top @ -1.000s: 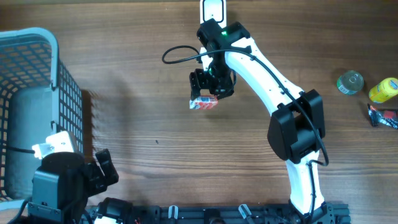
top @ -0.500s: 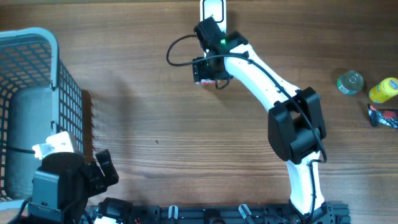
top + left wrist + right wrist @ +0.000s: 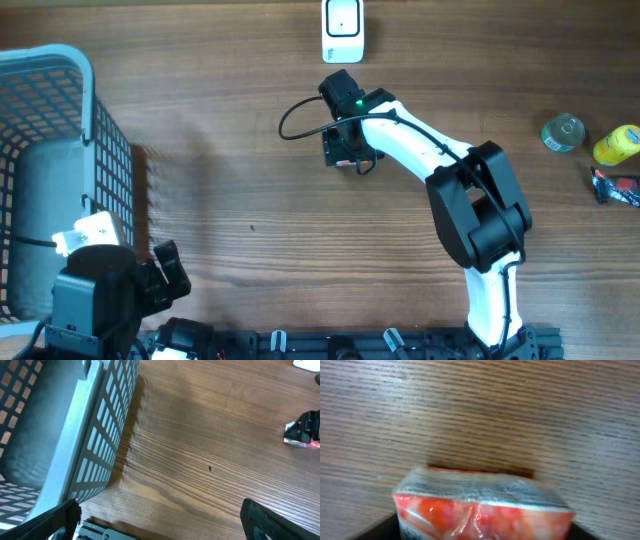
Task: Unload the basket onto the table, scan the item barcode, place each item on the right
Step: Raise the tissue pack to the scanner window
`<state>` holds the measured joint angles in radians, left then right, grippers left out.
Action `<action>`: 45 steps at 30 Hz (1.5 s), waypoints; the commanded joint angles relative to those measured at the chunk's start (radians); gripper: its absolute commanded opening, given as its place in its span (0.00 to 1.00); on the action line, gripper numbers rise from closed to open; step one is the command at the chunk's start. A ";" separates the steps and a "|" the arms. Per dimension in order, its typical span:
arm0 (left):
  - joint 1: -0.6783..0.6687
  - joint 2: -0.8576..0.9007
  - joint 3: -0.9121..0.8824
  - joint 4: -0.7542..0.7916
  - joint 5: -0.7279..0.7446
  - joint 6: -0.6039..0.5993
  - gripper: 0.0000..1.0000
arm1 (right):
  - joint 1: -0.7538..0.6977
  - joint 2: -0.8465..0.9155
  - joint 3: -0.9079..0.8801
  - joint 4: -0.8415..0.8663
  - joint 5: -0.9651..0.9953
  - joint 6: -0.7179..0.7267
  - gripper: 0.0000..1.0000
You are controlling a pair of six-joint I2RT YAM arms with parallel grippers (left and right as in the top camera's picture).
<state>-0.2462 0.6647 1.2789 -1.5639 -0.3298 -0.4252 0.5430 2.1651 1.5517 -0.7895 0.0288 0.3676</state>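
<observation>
Wood surface [image 3: 200,120]: right arm [image 3: 420,142] has pulled back from the scanner [image 3: 343,18], right jaws closing around the pack [image 3: 482,505] at the wood, left jaws wide apart by the basket [image 3: 100,450], so the scan pass looks done.

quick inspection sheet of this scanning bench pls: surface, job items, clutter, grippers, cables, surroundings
surface: wood-grain table, no spills seen
job's things: red packet at the right gripper; white scanner at the far edge
clutter: greenish bottle, yellow bottle and dark wrapper at the right edge
grippers: left gripper open, holding nothing; right gripper closing on the red packet
cables: black cable looping off the right wrist
surroundings: blue-grey basket at left
</observation>
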 commanded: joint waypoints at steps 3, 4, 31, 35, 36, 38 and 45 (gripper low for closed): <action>0.004 -0.002 0.001 0.003 0.008 -0.014 1.00 | -0.003 0.045 -0.039 0.003 0.000 -0.027 0.58; 0.004 -0.002 0.001 0.003 0.008 -0.014 1.00 | -0.003 0.045 -0.030 -0.011 -0.011 -0.025 0.54; 0.004 -0.002 0.001 0.003 0.008 -0.014 1.00 | -0.040 0.021 0.399 0.101 0.068 -0.122 0.61; 0.004 -0.002 0.001 0.003 0.008 -0.013 1.00 | -0.050 0.054 0.370 0.539 0.215 -0.187 0.68; 0.004 -0.002 0.001 0.003 0.008 -0.013 1.00 | -0.058 0.069 0.370 0.592 0.224 -0.193 0.68; 0.004 -0.002 0.001 0.003 0.008 -0.013 1.00 | -0.084 0.107 0.370 0.665 0.225 -0.211 0.68; 0.004 -0.002 0.001 0.003 0.008 -0.013 1.00 | -0.161 0.266 0.370 0.863 0.209 -0.211 0.72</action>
<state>-0.2462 0.6647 1.2781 -1.5642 -0.3260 -0.4255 0.3946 2.3775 1.9228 0.0376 0.2310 0.1696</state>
